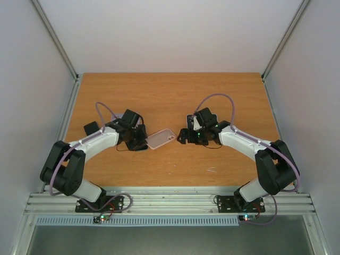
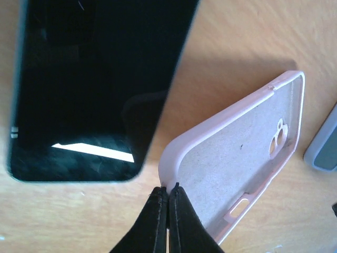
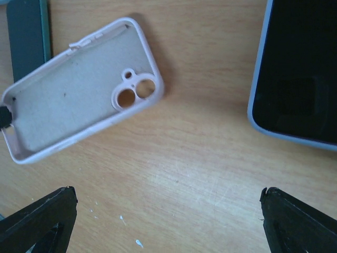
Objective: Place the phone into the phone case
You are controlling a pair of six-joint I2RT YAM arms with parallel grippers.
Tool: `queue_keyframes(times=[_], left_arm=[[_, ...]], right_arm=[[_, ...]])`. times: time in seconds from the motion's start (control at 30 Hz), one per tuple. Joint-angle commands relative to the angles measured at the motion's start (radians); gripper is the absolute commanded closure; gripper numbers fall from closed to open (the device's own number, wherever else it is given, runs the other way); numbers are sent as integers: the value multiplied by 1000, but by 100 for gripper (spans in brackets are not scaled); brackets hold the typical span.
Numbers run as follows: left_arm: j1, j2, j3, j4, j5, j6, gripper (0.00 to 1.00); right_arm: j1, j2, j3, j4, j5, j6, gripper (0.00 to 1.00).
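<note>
Two thin fingertips of my left gripper [image 2: 169,191] pinch shut on the phone case [image 2: 237,158] corner rim, lower centre; it could twist free. My right gripper [image 3: 167,194] gapes empty over the table [image 3: 184,158]. The phone [image 3: 300,68] lies flat upper right, likely to slide if I nudge it.

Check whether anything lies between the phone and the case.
Nothing visible does: only table separates the phone from the case. The right end effector hangs open above that gap; the left end effector is shut on the case's corner.
</note>
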State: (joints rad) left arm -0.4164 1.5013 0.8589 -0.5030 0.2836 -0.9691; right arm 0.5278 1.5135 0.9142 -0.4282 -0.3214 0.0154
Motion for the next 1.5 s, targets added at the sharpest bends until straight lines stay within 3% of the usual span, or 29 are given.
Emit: queue_keyframes(times=[0.0,0.23,0.37,0.53,0.73,0.9,1.2,1.47], left_arm=[[-80,-45,-48,114,-38,-158,98],[-289,-26,-80,168,-112,-285,89],[-353,-24,-90,164,-149,-317,75],[-360,-91,-82,53,-243,-259,55],[-337,-149,-10,-150,-419,-74,23],[-255,-171,-5,-192,-435,41,3],[-94,-135,9,-174,-387,195,1],[-48,11,101,-172,-354,284,1]], right_arm=[[13,-29,-39,46,-34,64,4],[30,-20,-62,63,-37,100,5],[38,-16,-64,48,-31,106,5],[53,13,-62,44,-23,109,5],[67,90,-20,48,-21,99,5],[72,156,38,47,-22,81,6],[73,310,204,7,-33,3,7],[86,428,378,-44,-125,-115,7]])
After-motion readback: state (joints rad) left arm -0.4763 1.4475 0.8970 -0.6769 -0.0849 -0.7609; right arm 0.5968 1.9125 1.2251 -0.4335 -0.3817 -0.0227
